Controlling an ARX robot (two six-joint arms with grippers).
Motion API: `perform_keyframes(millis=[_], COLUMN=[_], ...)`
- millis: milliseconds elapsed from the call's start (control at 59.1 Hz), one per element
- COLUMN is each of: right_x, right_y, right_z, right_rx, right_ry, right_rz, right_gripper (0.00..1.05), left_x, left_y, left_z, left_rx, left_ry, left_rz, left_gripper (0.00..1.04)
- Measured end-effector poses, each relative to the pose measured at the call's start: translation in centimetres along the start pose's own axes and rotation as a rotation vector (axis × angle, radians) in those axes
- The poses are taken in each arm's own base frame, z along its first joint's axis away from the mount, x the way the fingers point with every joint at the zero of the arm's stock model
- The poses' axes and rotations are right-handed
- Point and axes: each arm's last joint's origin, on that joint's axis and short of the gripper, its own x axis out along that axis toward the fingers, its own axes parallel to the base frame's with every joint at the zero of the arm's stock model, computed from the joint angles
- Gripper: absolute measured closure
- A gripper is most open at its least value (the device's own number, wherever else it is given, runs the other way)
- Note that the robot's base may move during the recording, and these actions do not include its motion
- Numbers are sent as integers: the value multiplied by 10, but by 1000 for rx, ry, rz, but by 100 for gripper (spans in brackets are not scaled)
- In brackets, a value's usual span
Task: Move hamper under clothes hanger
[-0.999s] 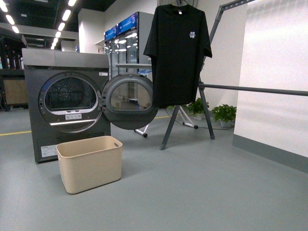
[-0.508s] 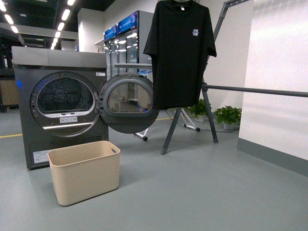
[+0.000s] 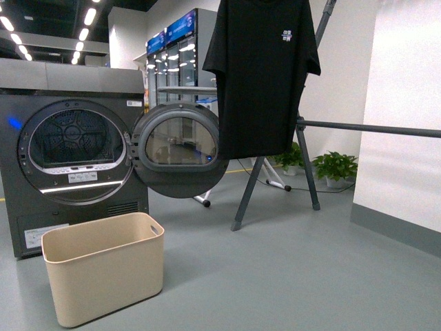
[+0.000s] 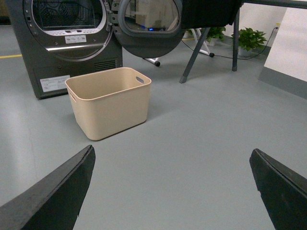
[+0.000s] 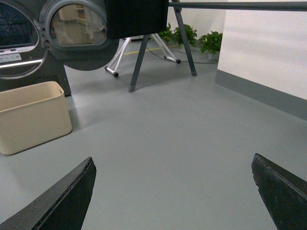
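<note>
The beige hamper (image 3: 103,269) stands empty on the grey floor at the lower left, just in front of the dryer; it also shows in the left wrist view (image 4: 109,100) and the right wrist view (image 5: 31,116). The clothes hanger (image 3: 368,128), a dark grey rack with slanted legs, stands to the right of the hamper, its horizontal bar running off to the right (image 5: 240,5). My left gripper (image 4: 172,165) is open over bare floor, well short of the hamper. My right gripper (image 5: 173,172) is open too, with nothing between its fingers. Neither arm appears in the front view.
A dark grey dryer (image 3: 69,152) stands behind the hamper, its round door (image 3: 180,150) swung open toward the rack. A black T-shirt (image 3: 262,76) hangs from the rack. A white wall (image 3: 406,131) runs along the right, with potted plants (image 3: 334,167) beyond the rack's legs.
The front view has moved closer: hamper and dryer slid toward the lower left and grew larger. The hamper itself has not shifted from its place before the dryer.
</note>
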Motion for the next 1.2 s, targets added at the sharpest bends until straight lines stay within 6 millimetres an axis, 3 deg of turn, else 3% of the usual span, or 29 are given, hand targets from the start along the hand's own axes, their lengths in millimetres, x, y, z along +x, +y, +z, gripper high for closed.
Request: perform_keyframes(millis=[1202], right_x=[0], right_y=[0], right_z=[0], right_rx=[0], right_ry=[1], right_rz=[0], right_gripper=[8], left_x=[0], left_y=[0], left_z=[0], left_rx=[0], left_ry=[-1], left_rz=[0], left_gripper=[7])
